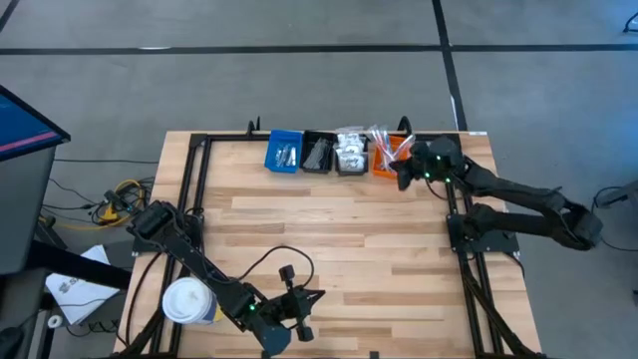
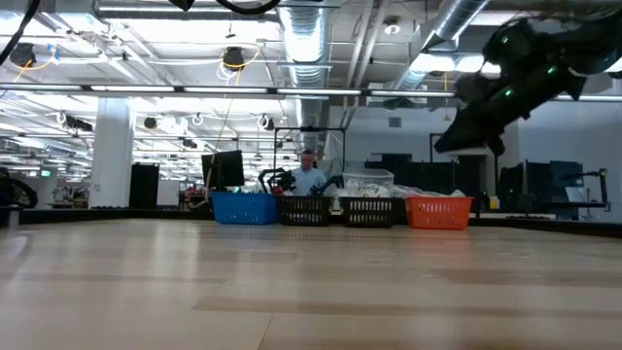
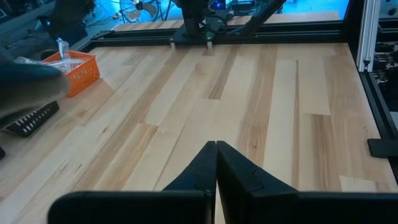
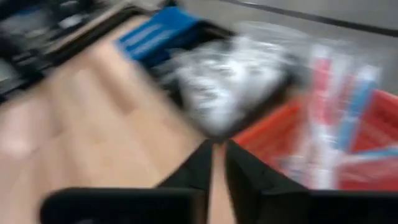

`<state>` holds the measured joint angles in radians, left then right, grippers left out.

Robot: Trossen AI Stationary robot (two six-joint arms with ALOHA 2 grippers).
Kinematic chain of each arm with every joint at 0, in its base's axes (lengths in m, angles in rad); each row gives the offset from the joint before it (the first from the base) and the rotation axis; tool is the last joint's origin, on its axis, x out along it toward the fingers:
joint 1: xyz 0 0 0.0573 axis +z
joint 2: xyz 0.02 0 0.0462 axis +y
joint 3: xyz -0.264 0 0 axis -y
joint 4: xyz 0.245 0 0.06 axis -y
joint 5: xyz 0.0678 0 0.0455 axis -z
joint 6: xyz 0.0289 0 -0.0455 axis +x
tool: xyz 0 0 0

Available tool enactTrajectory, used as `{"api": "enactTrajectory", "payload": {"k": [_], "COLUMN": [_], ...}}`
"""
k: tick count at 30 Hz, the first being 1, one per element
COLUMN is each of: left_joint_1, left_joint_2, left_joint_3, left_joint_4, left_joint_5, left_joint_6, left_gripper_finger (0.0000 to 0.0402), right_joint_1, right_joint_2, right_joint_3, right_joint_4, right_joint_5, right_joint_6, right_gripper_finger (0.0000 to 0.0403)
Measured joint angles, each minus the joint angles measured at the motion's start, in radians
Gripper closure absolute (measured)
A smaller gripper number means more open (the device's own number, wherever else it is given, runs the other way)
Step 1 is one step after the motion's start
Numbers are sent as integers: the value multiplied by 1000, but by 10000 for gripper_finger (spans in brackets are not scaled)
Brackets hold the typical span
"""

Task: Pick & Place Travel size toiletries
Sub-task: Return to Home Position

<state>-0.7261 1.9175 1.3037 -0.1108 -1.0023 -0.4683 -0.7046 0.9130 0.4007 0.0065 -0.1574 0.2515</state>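
High view: toiletries (image 1: 351,152) lie sorted in four bins along the far edge of the bench (image 1: 349,239), and both grippers are empty.
A blue bin (image 1: 271,150), a black bin (image 1: 308,166) with combs (image 1: 319,153), a dark bin (image 1: 341,171) with sachets (image 1: 349,140) and an orange bin (image 1: 379,170) with toothbrushes (image 1: 387,143) stand side by side in a row. The right gripper (image 1: 405,176) hangs raised above the bench just beside the orange bin, fingers closing on nothing. The left gripper (image 3: 216,147) is at the near edge, well apart from the bins and near a white tub (image 1: 187,301), fingers pressed together.
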Motion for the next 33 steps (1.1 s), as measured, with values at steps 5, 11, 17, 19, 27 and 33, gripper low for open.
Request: {"api": "enactTrajectory", "payload": {"k": [5,11,17,19,27,33], "left_joint_1": [4,12,13,13,24,49], "left_joint_2": [0,0,0,0,0,0], "left_joint_3": [0,0,0,0,0,0], "left_joint_4": [1,8,15,19,54,69], "left_joint_5": [0,4,3,3,2,15], "left_joint_6": [0,0,-1,-1,-1,-1], "left_gripper_finger": [400,400,400,400,400,400], "right_joint_1": [127,310,573,678,985,1051], "right_joint_2": [-142,-306,-502,-584,-845,-911], "right_joint_3": [0,-1,-112,-179,-309,-306], "right_joint_4": [-49,-91,48,104,92,-19], "right_joint_5": [-53,-52,84,162,296,370], "right_joint_6": [-9,-49,-25,-19,-122,-208], "right_gripper_finger": [385,398,401,402,402,403]}}
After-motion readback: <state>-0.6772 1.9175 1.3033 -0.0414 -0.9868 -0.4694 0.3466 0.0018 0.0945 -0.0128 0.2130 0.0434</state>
